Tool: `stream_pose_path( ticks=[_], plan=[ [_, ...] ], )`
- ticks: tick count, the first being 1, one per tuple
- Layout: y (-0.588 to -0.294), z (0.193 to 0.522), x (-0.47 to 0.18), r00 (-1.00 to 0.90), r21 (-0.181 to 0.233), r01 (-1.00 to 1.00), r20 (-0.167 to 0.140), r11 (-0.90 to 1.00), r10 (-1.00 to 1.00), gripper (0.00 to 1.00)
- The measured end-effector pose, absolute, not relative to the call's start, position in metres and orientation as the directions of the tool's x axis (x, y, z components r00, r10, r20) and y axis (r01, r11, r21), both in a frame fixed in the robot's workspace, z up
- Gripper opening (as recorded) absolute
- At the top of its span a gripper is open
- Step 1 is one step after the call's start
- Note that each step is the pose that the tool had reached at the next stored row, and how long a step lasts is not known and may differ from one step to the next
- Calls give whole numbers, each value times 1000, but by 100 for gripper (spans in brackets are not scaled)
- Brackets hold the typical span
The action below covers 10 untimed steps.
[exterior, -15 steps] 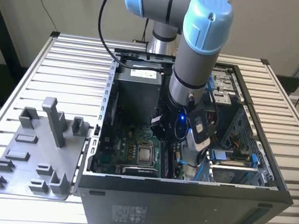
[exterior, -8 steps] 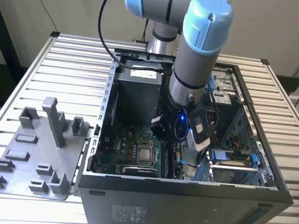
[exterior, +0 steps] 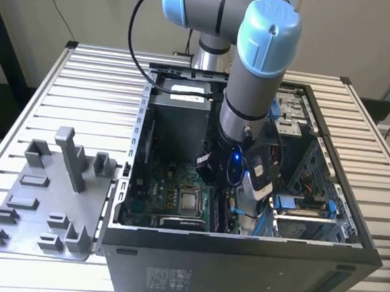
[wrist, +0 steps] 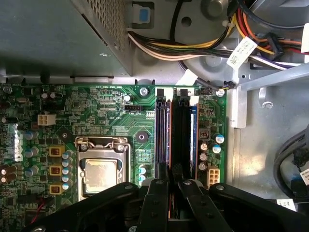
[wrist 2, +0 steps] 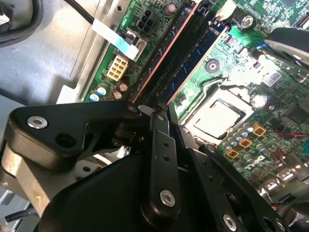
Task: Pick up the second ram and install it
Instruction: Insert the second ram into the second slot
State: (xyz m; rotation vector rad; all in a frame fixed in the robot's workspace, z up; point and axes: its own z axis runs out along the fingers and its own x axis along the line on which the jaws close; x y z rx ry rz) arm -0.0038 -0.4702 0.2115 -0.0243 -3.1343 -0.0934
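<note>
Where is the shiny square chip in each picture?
Exterior view: chip on the green board inside the case.
Second wrist view: chip beside the long slots.
First wrist view: chip beside the long slots.
Shared landmark: the long slots next to it.

Arm (exterior: 256, 76): bent at the elbow, forearm pointing steeply down.
Gripper (wrist: 173, 186): low, fingers (wrist: 157, 203) drawn close together, a narrow gap between.

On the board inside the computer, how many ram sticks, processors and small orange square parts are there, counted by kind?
ram sticks: 2
processor: 1
orange square parts: 3
Total: 6
</note>
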Motion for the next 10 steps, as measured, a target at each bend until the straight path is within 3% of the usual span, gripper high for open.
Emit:
stream_pose_path(
  ticks=[5,7,8,10],
  plan=[
    [-470,211,-4,-1000,61,16,6,998,15,14],
    [-470,211,-4,-1000,61,16,6,998,15,16],
    [-470,211,-4,-1000,60,16,6,998,15,22],
    [-470,211,-4,-1000,60,16,6,998,15,22]
  ],
)
